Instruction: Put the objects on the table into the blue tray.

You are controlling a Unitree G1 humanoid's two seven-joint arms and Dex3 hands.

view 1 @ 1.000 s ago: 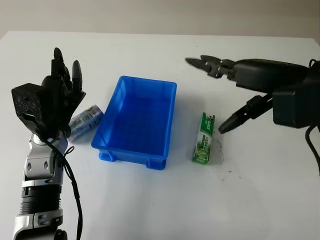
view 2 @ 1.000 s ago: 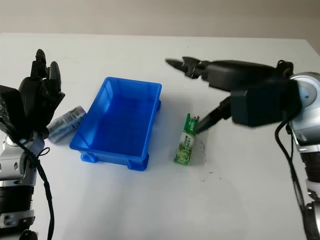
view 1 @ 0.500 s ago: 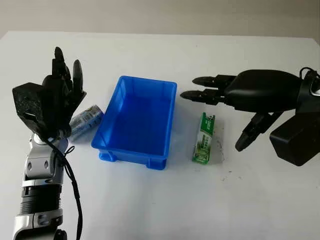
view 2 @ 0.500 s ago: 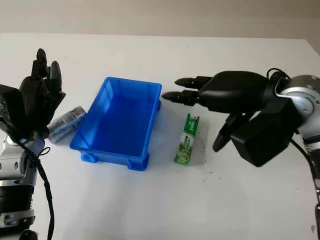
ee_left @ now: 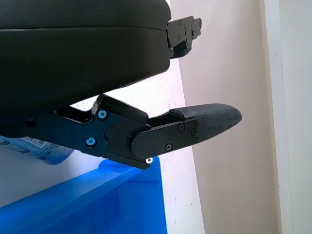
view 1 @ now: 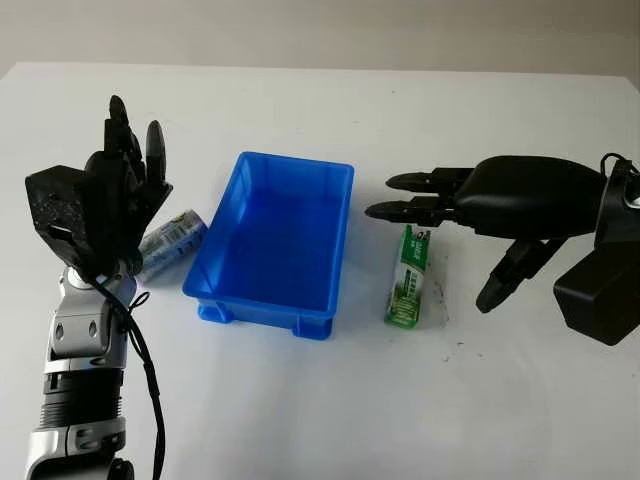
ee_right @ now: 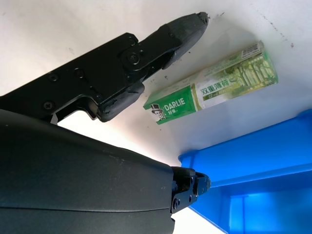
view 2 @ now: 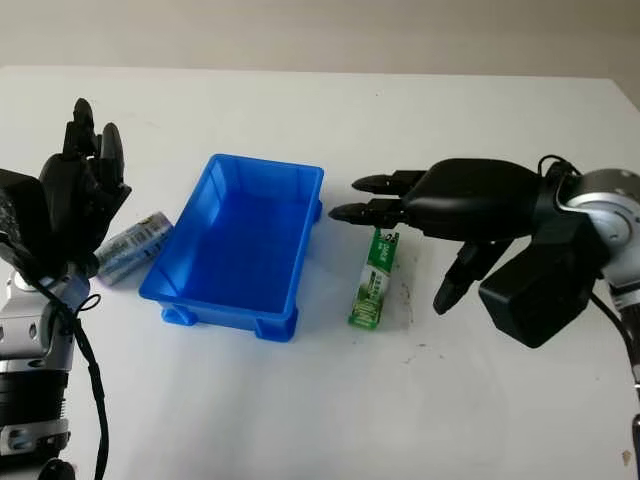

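Right hand hovers open over the far end of the green toothpaste box, holding nothing. Left hand, at nine o'clock of the blue tray, is raised and open. At the tray's three o'clock lies the toothpaste box; at nine, a blue-and-white cylinder.

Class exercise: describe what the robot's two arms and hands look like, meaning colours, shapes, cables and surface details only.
Both hands, left hand and right hand, have glossy black shells and tapered black fingers with textured tips, joined by small screws. The left forearm is ribbed silver and black, with a black cable looping beside it.
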